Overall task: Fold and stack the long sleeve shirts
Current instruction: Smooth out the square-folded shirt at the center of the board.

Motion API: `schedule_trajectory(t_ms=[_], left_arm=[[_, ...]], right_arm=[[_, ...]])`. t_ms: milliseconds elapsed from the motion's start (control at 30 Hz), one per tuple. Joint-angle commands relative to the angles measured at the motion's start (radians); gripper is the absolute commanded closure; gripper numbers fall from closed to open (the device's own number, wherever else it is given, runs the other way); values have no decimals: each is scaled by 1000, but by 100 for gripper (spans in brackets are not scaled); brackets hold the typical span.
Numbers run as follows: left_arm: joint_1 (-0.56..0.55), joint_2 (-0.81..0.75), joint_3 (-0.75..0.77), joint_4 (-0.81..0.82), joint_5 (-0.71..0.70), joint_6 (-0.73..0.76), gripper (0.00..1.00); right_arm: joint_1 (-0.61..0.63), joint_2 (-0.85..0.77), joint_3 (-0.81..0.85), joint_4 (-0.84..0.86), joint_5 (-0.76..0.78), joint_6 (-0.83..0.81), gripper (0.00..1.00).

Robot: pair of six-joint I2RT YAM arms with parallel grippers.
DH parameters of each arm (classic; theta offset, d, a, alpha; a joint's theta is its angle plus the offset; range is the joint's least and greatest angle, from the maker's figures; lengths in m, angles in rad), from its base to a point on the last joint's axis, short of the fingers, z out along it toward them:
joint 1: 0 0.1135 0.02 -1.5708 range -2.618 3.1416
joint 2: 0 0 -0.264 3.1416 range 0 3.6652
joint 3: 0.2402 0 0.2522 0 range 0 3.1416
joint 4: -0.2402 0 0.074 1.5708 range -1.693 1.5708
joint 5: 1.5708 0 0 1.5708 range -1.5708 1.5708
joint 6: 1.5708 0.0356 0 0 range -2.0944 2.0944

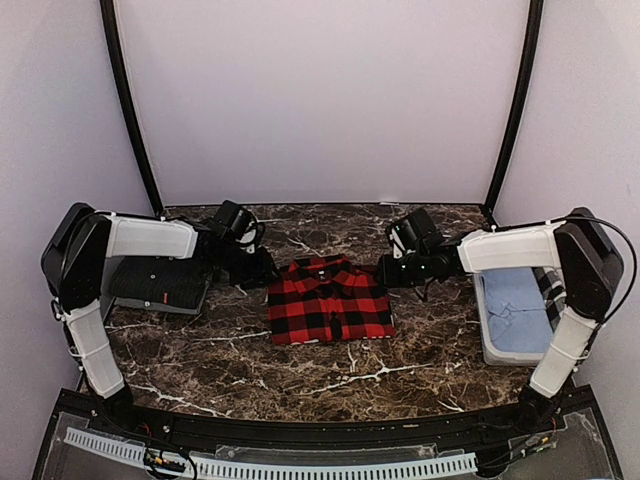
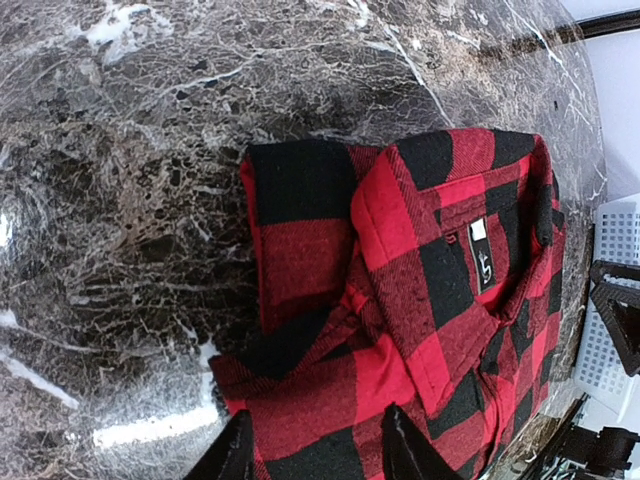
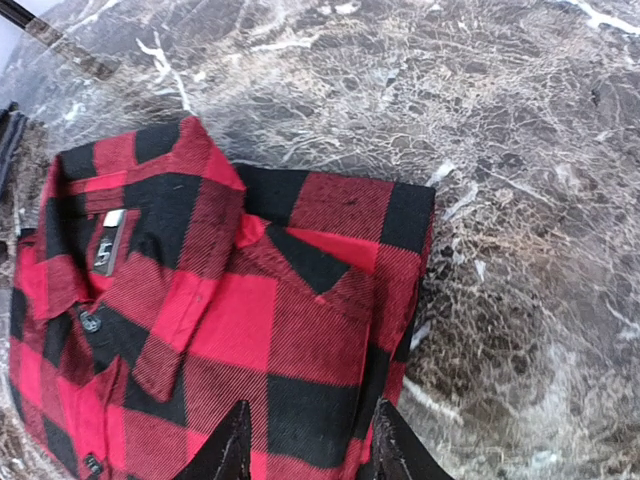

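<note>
Red-and-black check flannel shirt (image 1: 328, 312) — folded square, collar far side, flat mid-table

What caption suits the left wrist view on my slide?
Open left gripper over a folded red-and-black flannel shirt on the marble table.

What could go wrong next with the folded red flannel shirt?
1. The left hand and right hand are open at the far corners of the flannel shirt; pinching only the top layer may undo the fold.
2. The left arm crosses above the dark cloth and might drag it.
</note>
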Motion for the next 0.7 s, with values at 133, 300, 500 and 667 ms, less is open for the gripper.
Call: schedule_trajectory(t_ms=[133, 300, 500, 667], left_arm=[[8, 45, 44, -35, -39, 29, 59], [9, 64, 50, -39, -55, 32, 59], [9, 92, 74, -39, -40, 31, 57], [10, 114, 86, -20, -19, 24, 59]], right_arm=[[-29, 116, 110, 23, -39, -63, 63], [-32, 152, 136, 18, -28, -66, 65], [-39, 185, 148, 15, -8, -76, 64], [-41, 216, 161, 26, -28, -78, 66]])
